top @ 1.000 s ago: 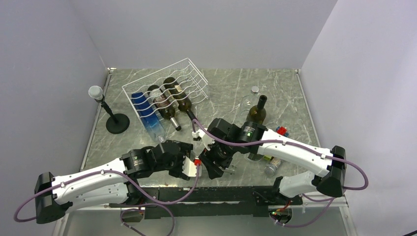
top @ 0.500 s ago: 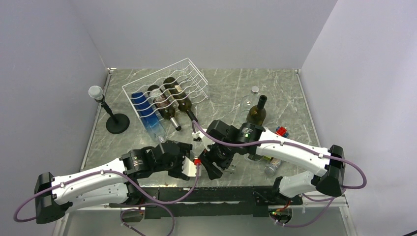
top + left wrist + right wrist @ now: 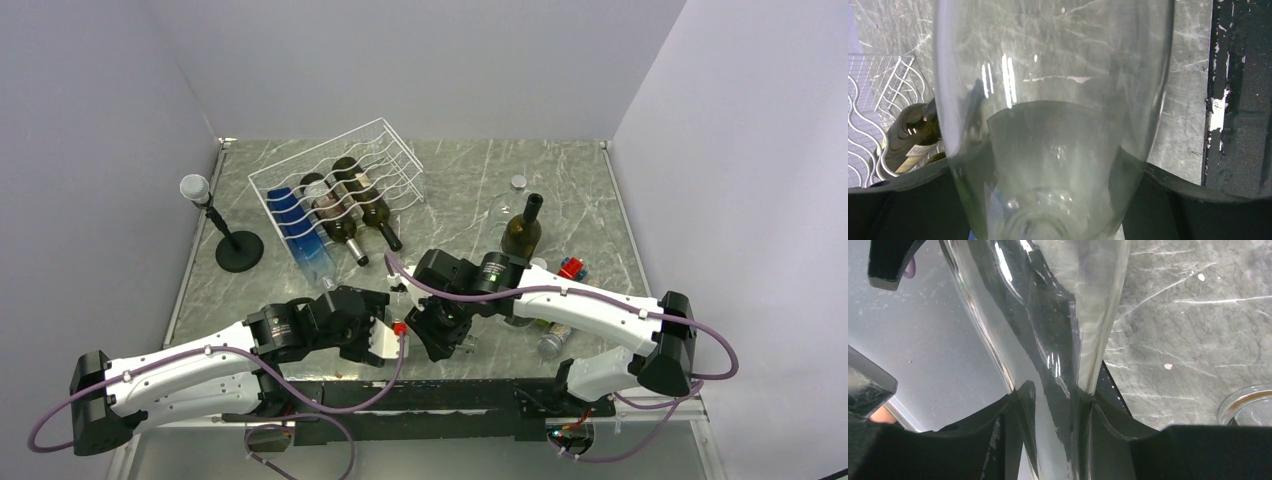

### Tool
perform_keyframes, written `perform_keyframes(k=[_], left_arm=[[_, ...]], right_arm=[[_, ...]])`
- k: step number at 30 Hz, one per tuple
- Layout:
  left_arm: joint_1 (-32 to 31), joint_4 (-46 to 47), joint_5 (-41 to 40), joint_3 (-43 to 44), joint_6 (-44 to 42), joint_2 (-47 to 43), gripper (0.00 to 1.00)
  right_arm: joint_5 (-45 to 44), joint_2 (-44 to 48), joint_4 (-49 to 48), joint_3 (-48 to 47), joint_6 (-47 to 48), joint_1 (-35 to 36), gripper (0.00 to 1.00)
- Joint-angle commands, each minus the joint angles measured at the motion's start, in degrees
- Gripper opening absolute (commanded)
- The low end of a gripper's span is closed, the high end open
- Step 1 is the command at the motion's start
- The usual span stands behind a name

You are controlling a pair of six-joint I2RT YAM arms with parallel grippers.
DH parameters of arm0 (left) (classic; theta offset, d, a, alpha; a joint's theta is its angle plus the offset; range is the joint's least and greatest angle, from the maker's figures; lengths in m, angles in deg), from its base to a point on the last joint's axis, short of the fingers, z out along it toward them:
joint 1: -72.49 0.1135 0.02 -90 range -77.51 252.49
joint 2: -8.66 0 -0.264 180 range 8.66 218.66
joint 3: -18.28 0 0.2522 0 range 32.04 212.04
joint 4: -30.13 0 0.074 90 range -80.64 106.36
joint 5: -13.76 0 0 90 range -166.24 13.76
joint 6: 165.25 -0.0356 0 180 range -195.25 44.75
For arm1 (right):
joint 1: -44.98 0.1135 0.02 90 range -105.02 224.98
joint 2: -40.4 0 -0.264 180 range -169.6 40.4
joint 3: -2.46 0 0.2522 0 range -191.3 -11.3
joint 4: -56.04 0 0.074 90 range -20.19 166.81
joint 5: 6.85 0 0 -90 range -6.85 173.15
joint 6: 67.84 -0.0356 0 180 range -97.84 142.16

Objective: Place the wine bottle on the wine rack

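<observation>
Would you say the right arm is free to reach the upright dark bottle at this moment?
Probably not yet: the right gripper is shut on the clear bottle, though the dark bottle stands close beside that arm.

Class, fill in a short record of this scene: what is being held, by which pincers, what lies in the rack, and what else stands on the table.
held item: clear glass bottle
left pincer: shut on the bottle's wide body
right pincer: shut on the bottle's narrow neck
wine rack: white wire, far left part of the table; holds a blue bottle and dark bottles
standing apart: dark green bottle, upright, not gripped
also on the table: microphone stand, left of the rack
</observation>
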Motion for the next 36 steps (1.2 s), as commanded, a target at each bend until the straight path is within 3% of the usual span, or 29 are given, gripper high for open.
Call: perform_keyframes(k=[1, 6, 18, 26, 31, 36], left_arm=[[0.95, 13.33, -2.97, 3.47, 3.87, -3.1, 0.38], [0.95, 16.83, -5.16, 0.97, 4.06, -5.21, 0.98], [0.94, 17.26, -5.17, -1.91, -2.13, -6.8, 0.99], [0.95, 16.57, -4.93, -3.68, -6.47, -8.57, 0.99], [0.93, 15.29, -3.68, -4.39, -10.39, -9.69, 0.99], [0.95, 15.88, 1.09, -4.41, -13.19, -10.0, 0.99]], right_arm=[[-5.91, 0.56, 0.97, -1.38, -3.27, 0.9, 0.0], [-10.42, 4.19, -0.65, -2.28, -7.35, 0.95, 0.0], [-25.18, 9.98, 0.84, -3.24, -14.12, 0.68, 0.0], [-27.83, 12.43, 1.69, -2.82, -14.7, -0.55, 0.0], [-26.23, 12.87, 2.83, -4.37, -13.07, -1.36, 0.0], [-15.69, 11.47, 0.63, -6.53, -10.01, -2.24, 0.0]])
